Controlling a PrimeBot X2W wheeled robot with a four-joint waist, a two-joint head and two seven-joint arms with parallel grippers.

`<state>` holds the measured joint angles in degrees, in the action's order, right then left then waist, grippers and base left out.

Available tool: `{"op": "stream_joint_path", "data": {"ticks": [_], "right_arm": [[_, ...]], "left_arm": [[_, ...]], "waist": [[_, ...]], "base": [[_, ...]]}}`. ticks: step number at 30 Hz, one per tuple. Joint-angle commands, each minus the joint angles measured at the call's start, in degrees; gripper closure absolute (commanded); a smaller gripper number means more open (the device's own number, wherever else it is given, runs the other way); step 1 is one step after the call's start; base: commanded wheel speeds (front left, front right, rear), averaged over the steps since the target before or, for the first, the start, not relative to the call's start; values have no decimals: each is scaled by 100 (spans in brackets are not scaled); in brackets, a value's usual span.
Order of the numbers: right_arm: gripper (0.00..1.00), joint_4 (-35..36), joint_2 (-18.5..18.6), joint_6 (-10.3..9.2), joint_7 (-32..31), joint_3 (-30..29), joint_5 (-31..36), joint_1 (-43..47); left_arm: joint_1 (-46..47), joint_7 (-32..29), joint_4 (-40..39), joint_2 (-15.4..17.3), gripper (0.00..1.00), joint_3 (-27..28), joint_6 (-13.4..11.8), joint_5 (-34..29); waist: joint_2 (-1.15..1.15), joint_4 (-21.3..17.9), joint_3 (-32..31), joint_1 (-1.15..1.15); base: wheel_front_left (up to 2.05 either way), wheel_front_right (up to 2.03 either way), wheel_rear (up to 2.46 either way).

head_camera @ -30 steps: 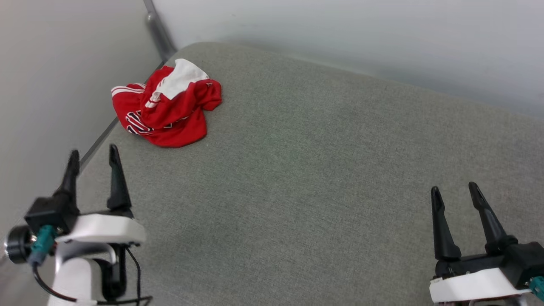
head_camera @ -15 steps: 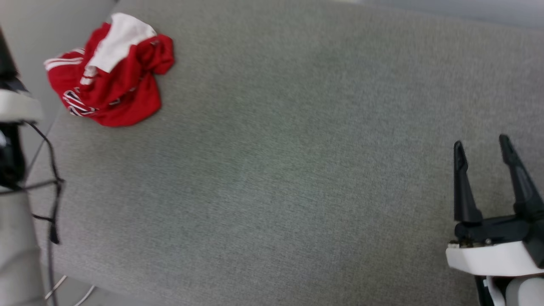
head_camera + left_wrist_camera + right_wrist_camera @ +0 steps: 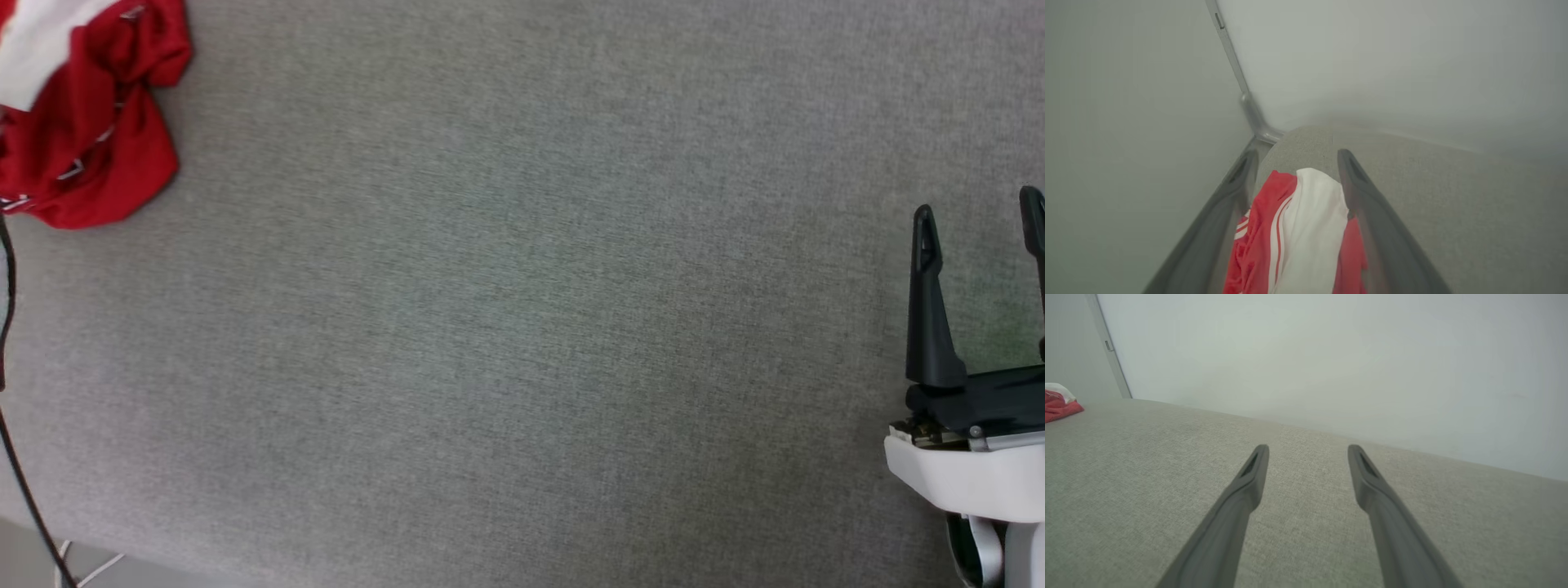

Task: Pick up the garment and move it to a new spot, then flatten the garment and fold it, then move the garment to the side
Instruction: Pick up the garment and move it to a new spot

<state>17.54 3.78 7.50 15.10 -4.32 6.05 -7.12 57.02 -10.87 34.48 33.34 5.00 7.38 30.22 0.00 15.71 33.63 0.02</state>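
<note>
Garment (image 3: 90, 139): red shirt with a white panel, crumpled in a heap rather than spread flat. Red-and-white striped trim shows in the left wrist view (image 3: 1298, 228).
Garment position: it lies on the worktop (image 3: 522, 327) at the upper left of the head view, cut off by the frame edge. In the right wrist view it is a small red and white patch at the far left (image 3: 1059, 406), near the corner of the walls.
Worktop: grey woven fabric covering, flat, with a rounded corner in the left wrist view (image 3: 1433, 183).
Left gripper (image 3: 1296, 157): it points towards the wall corner, with the heap below and ahead, in a blurred picture.
Left jaws: open, fingers apart. The cloth lies below and beyond the fingers and is not pinched. Contact with the cloth cannot be told.
Right gripper (image 3: 978, 204): at the lower right of the head view, over the worktop and well apart from the garment.
Right jaws: open, fingers spread with bare grey fabric between them in the right wrist view (image 3: 1308, 449). They hold nothing.
Walls (image 3: 1331, 355): pale and plain, meeting at a grey corner strip (image 3: 1229, 53) behind the garment.
Cable (image 3: 8, 327): thin, dark, running down the left edge of the head view.
</note>
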Motion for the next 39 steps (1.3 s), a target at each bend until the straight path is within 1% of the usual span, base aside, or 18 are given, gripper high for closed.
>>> {"op": "stream_joint_path", "data": {"ticks": [1, 4, 8, 11, 14, 17, 20, 23, 24, 25, 28, 31, 33, 36, 39], "right_arm": [[0, 63, 56, -2, 10, 4, 20, -121], [0, 143, 98, -2, 10, 21, 51, -164], [0, 241, 143, -2, 11, 46, 92, -253], [0, 288, 151, -2, 10, 54, 119, -269], [0, 314, 155, -2, 10, 27, 126, -283], [0, 293, 169, -2, 9, 23, 135, -285], [0, 266, 177, -3, 5, 26, 131, -314], [0, 232, 172, -2, 5, 62, 132, -355], [0, 222, 167, -2, 5, 74, 128, -366], [0, 210, 155, -2, 5, 80, 115, -370], [0, 173, 109, -2, 6, 76, 73, -366], [0, 132, 62, -2, 9, 78, 37, -339], [0, 82, 30, -2, 10, 108, -7, -343], [0, -25, -9, -2, 10, 161, -72, -331], [0, -118, -52, -2, 10, 202, -151, -307]], "left_arm": [[109, -339, 57, 147, 0, -155, 0, 245], [176, -1098, 225, 458, 0, -471, 1, 742], [198, -1976, 484, 725, 0, -769, 2, 1331], [138, -2493, 671, 874, 0, -946, 3, 1653], [53, -2926, 889, 879, 0, -1118, 3, 1900], [-59, -3253, 1068, 878, 0, -1344, 3, 1990], [-172, -3350, 1206, 737, 0, -1529, 3, 2088], [-204, -3349, 1256, 679, 0, -1625, 3, 2146], [-218, -3346, 1270, 679, 80, -1689, 3, 2149], [-226, -3321, 1279, 683, 100, -1730, 3, 2166], [-102, -3081, 1135, 823, 100, -1791, 3, 2201], [98, -2799, 908, 1075, 100, -1905, 9, 2127], [226, -2669, 747, 1243, 100, -2049, 4, 2044], [383, -2497, 495, 1384, 100, -2271, 4, 1942], [585, -2448, 176, 1499, 100, -2537, 3, 1875]], "waist": [[0, -96, 159, -2], [0, -152, 323, -2], [0, -231, 552, -2], [0, -299, 712, -2], [0, -342, 836, -2], [0, -367, 917, -2], [0, -380, 961, -2], [0, -404, 968, -2], [0, -414, 962, -2], [0, -424, 938, -2], [0, -438, 813, -2], [0, -431, 602, -2], [0, -436, 432, -2], [0, -430, 127, -2], [0, -440, -172, -2]], "base": [[0, 0, 0], [0, 0, 0], [0, 0, 0], [0, 0, 0], [0, 0, 0], [0, 0, 0], [0, 0, 0], [0, 0, 0], [0, 0, 0], [0, 0, 0], [0, 0, 0], [0, 0, 0], [0, 0, 0], [0, 0, 0], [0, 0, 0]]}}
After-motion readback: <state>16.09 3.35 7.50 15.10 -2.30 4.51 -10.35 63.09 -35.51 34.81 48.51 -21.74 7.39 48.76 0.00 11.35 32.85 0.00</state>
